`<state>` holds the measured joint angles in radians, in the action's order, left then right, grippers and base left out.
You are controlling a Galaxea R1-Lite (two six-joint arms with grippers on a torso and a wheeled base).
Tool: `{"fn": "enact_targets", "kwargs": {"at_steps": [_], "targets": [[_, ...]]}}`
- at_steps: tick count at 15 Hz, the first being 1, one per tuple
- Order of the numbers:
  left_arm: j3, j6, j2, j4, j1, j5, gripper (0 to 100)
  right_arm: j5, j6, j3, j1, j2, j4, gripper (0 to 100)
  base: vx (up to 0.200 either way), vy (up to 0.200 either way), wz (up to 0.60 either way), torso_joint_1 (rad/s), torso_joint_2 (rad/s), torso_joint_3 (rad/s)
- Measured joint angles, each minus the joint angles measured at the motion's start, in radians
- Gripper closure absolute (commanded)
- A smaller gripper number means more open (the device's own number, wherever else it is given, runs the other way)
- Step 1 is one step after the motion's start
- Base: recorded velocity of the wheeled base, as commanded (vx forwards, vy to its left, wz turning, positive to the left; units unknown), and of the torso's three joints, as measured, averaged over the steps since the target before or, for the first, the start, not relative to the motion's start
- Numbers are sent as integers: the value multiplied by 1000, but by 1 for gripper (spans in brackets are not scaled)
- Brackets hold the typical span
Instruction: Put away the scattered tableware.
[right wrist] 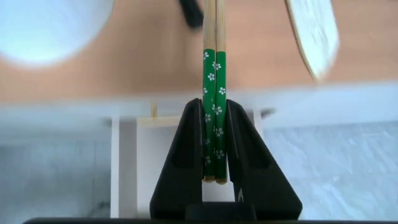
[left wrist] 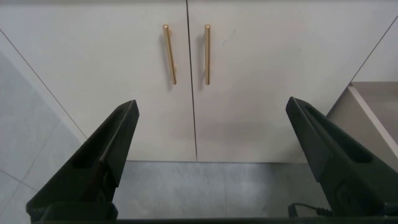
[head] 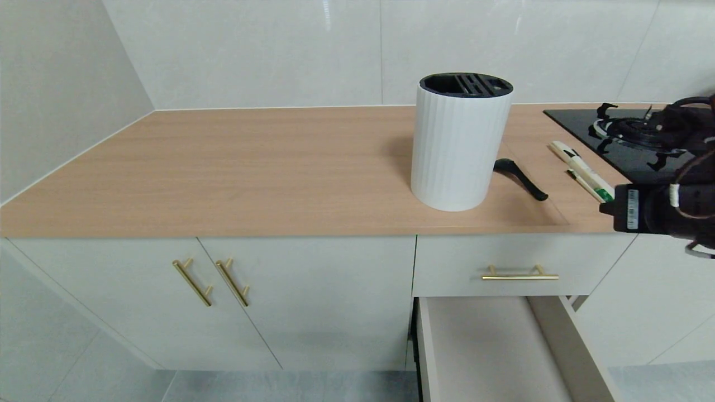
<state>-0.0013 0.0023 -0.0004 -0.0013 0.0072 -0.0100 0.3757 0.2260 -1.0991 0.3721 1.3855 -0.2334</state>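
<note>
In your head view, the white utensil holder [head: 461,145] stands on the wooden countertop [head: 251,167], with a black spoon [head: 519,177] just right of it. Farther right, the green-ended chopsticks [head: 586,184] reach the right gripper [head: 608,207] at the counter's near edge. Your left wrist view shows the left gripper [left wrist: 211,155] spread wide and empty, facing the cabinet doors [left wrist: 249,93]. Your right wrist view shows the right gripper clamped on the chopsticks' green ends.

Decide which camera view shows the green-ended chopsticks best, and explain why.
The right wrist view: the chopsticks sit centred, clamped in the right hand. The head view shows them small, near the counter's edge. The left wrist view faces cabinet doors.
</note>
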Motion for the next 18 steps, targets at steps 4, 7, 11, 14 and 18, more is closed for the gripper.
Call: {"fn": "enact_targets", "kwargs": {"at_steps": [4,7,11,14,18], "targets": [[0,0,0,0,0,0,0,-66,-3,69,19,-198,-231,100,0,0,0,0,0,0],[0,0,0,0,0,0,0,-229,-4,75,94,-314,-417,100,0,0,0,0,0,0],[0,0,0,0,0,0,0,-388,-21,112,117,-355,-426,100,0,0,0,0,0,0],[0,0,0,0,0,0,0,-390,-77,154,121,-353,-420,100,0,0,0,0,0,0],[0,0,0,0,0,0,0,-393,-163,206,121,-351,-417,100,0,0,0,-91,204,109]]}}
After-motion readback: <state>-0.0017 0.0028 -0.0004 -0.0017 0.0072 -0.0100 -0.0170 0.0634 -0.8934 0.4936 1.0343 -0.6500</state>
